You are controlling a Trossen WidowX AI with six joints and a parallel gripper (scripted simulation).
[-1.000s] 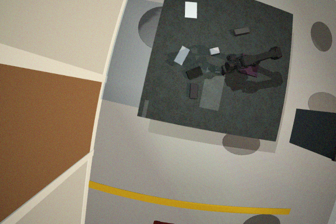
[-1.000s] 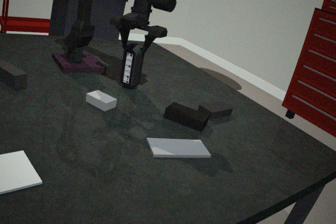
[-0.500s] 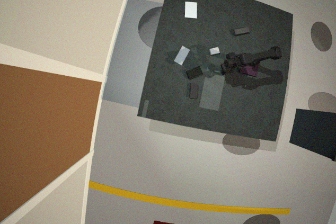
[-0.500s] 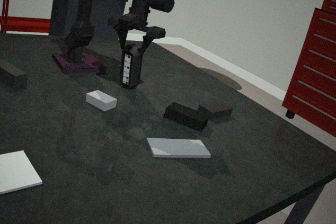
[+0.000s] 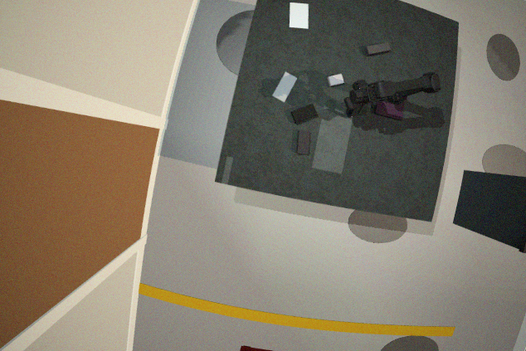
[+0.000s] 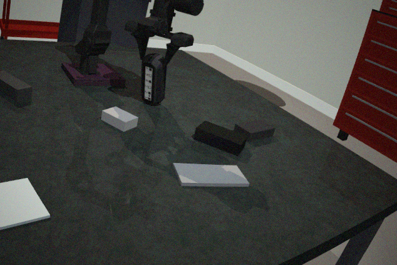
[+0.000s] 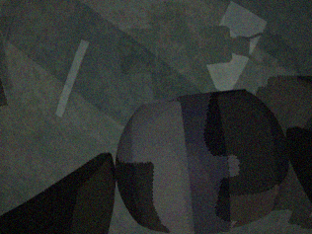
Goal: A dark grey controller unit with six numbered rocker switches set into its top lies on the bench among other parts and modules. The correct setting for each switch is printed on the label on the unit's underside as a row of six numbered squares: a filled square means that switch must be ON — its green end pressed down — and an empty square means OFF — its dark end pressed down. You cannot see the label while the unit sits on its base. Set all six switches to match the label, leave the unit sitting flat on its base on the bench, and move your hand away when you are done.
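The dark grey controller unit [image 6: 159, 84] [image 7: 165, 136] is held on end, nearly upright, with its lower end at or just above the bench [image 6: 82, 218] [image 5: 395, 175]; whether it touches is unclear. My gripper [image 6: 154, 59] [image 7: 202, 152] is shut on it, one finger on each side near its upper end. The white label [image 6: 148, 83] on its underside faces the exterior view and shows a column of filled and empty squares, too small to read surely. In the wrist view only the unit's rounded upper end shows. The rocker switches are hidden.
A small white box [image 6: 119, 118] [image 5: 335, 80] stands near the unit. A black block [image 6: 220, 138] [image 5: 304, 114], a brown-grey block [image 6: 255, 130] [image 5: 303, 143], a pale flat slab [image 6: 211, 175] [image 5: 284, 86], a white sheet [image 6: 19, 203] [image 5: 299, 15] and another block [image 6: 14, 88] [image 5: 377, 48] lie around.
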